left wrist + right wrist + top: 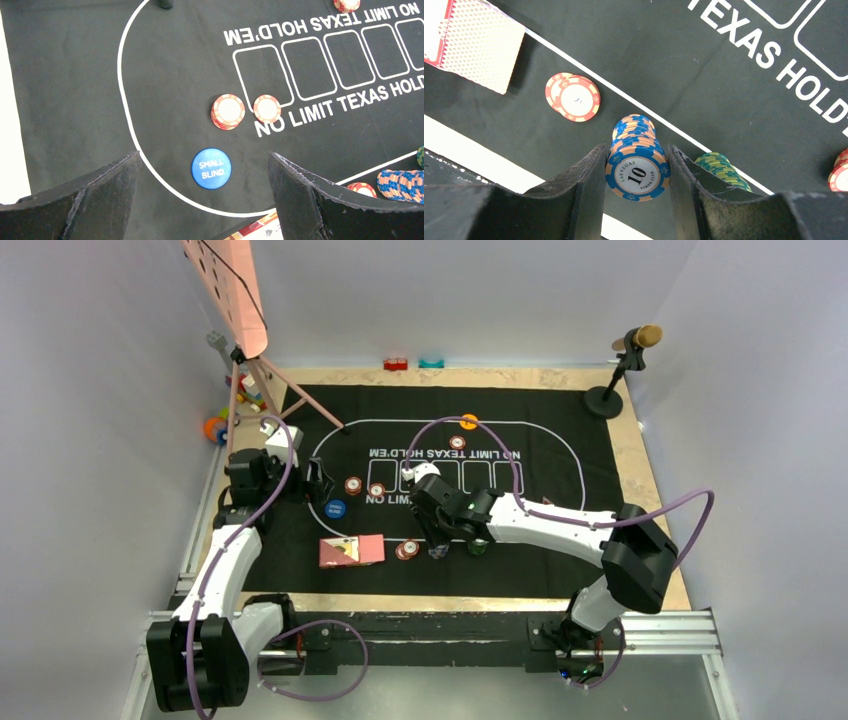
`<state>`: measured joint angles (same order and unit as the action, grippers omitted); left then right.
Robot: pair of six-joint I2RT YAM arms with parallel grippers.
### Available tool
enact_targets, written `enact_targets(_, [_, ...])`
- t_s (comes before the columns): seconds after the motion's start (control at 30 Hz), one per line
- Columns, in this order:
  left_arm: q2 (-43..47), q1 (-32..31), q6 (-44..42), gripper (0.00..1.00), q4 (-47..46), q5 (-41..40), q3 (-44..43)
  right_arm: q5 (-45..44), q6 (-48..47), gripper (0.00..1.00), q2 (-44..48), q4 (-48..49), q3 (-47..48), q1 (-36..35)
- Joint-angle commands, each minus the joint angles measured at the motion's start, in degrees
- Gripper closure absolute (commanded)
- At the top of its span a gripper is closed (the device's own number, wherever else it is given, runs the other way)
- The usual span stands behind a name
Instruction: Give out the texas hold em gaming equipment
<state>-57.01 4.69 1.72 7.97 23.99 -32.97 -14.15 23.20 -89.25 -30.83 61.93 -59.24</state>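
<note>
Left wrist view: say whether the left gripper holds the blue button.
No, the blue button lies flat on the mat between the open fingers of the left gripper, touching neither.

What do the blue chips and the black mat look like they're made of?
The blue chip stack: probably plastic or clay composite, matte, with a smooth printed "10" inlay. The black mat: seemingly felt-like fabric, dull and unreflective, white print.

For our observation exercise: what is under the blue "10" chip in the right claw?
More blue chips, stacked down toward the black mat; the stack's base is hidden.
</note>
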Motion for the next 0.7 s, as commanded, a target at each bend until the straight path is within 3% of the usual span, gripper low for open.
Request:
enact_targets(0.0, [1.19,-0.24,-0.60,0.00,-1.19,0.45,-0.91,-1.89,-0.45,1.00,1.10,-0.40,1.92,-0.08])
enact_targets(0.2, [0.87,-0.21,-0.35,0.00,-1.22,0.42,-1.09,-0.38,-2.23,1.00,-1.15,1.53,6.82,-0.10])
enact_targets(0.67, [-1.41,-0.25,-0.41,0.00,0.13,-0.88,-2.27,6.95,-10.93,1.00,-26.79,8.52,29.82,-0.61])
